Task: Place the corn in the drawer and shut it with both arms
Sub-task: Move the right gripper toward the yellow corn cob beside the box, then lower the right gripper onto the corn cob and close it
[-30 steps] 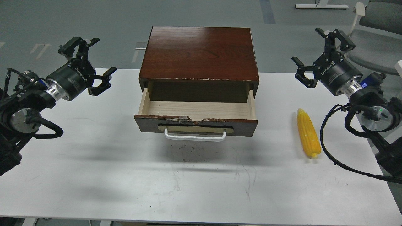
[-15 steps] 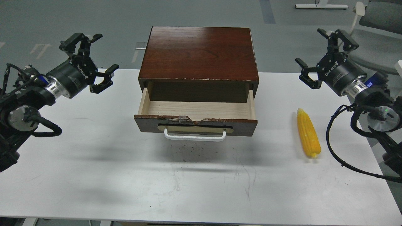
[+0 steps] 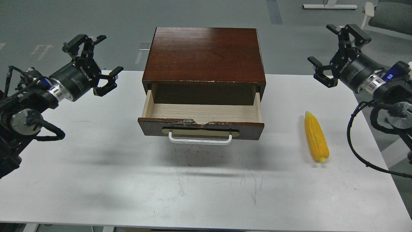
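Scuffed white table (image 3: 96, 180) — grey floor (image 3: 64, 19) behind, chair (image 3: 391, 16) perhaps far right.

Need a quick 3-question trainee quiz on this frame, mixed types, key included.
1. True or false: the corn lies inside the drawer.
2. Which hand is nearer the corn? A) left hand B) right hand
3. Fill in: the drawer is pulled ____.

Key: 1 false, it lies on the table, right of the drawer. 2 B. 3 open. Both hands are open and empty.
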`<state>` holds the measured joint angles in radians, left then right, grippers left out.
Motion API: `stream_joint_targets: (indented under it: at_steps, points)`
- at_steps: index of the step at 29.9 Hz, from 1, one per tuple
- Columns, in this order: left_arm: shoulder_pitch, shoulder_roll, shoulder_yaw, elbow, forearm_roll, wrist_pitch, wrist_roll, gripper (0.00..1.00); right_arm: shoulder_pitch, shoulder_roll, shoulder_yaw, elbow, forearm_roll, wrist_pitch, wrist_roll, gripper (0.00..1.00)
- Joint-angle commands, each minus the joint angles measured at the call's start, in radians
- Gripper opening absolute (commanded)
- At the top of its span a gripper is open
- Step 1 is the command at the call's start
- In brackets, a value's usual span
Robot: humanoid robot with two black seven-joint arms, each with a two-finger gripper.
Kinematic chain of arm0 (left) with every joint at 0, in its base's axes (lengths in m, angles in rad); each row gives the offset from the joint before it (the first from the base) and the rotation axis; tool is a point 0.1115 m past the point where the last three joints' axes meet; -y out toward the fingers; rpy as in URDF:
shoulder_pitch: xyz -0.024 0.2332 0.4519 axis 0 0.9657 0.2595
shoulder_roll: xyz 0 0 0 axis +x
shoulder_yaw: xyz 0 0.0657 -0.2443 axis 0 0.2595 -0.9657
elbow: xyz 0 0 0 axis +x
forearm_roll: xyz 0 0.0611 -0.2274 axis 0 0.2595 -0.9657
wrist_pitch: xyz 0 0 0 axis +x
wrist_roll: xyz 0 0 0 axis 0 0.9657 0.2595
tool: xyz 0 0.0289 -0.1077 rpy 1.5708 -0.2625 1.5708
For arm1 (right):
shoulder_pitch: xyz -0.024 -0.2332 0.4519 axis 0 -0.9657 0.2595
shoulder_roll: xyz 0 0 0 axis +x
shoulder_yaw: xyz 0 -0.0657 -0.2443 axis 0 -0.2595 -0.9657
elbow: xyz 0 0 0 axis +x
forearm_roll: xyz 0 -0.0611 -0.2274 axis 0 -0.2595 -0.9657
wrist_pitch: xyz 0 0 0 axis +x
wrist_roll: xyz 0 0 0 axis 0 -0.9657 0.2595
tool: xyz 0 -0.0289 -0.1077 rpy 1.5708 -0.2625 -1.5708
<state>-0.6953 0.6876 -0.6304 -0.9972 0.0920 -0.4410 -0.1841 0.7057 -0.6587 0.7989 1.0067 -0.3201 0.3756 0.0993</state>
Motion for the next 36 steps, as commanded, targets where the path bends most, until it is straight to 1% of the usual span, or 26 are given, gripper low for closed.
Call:
stream_joint_targets:
  at_steps: [1,3,4,6,9,12,14,16,19,28,30,32,36]
  points:
    - [0.0,0.001,0.0,-0.004,0.0,0.002,-0.001,1.0,0.08,-0.105,-0.166,-0.002,-0.313,-0.017,-0.01,1.0]
    - [0.0,0.01,0.001,-0.029,0.0,0.005,-0.003,1.0,0.15,-0.154,-0.338,-0.002,-0.539,-0.032,-0.009,1.0]
    - [0.0,0.01,0.001,-0.029,0.0,0.005,-0.003,1.0,0.15,-0.154,-0.339,-0.002,-0.54,-0.032,-0.009,1.0]
    - [0.0,0.012,0.001,-0.032,0.0,0.005,-0.002,1.0,0.201,-0.188,-0.453,-0.003,-0.66,-0.046,-0.007,1.0]
    - [0.0,0.01,0.001,-0.032,0.003,0.005,-0.001,1.0,0.227,-0.194,-0.532,0.006,-0.73,-0.056,-0.006,1.0]
    - [0.0,0.006,0.001,-0.035,0.003,0.007,-0.003,1.0,0.232,-0.194,-0.593,0.001,-0.851,-0.076,-0.006,0.99]
    - [0.002,0.004,0.001,-0.038,0.003,0.007,-0.003,1.0,0.229,-0.194,-0.648,0.003,-0.998,-0.118,0.0,0.97]
    - [0.003,0.006,0.001,-0.038,0.003,0.007,-0.003,1.0,0.226,-0.187,-0.671,0.006,-1.045,-0.147,0.0,0.97]
    - [0.005,0.012,0.003,-0.038,0.003,0.007,-0.003,1.0,0.215,-0.167,-0.679,0.007,-1.045,-0.153,-0.007,0.97]
    - [0.005,0.01,0.001,-0.04,0.002,0.01,-0.006,1.0,0.181,-0.096,-0.722,0.004,-1.044,-0.167,-0.007,0.95]
    - [0.007,0.01,0.001,-0.038,0.002,0.01,-0.006,1.0,0.17,-0.088,-0.722,0.004,-1.044,-0.168,-0.009,0.94]
    - [0.01,0.01,0.001,-0.038,0.002,0.018,-0.006,1.0,0.15,-0.067,-0.725,0.003,-1.044,-0.176,-0.012,0.9]
    - [0.014,0.009,0.001,-0.038,0.0,0.025,-0.008,1.0,0.132,-0.067,-0.725,0.001,-1.044,-0.181,-0.024,0.9]
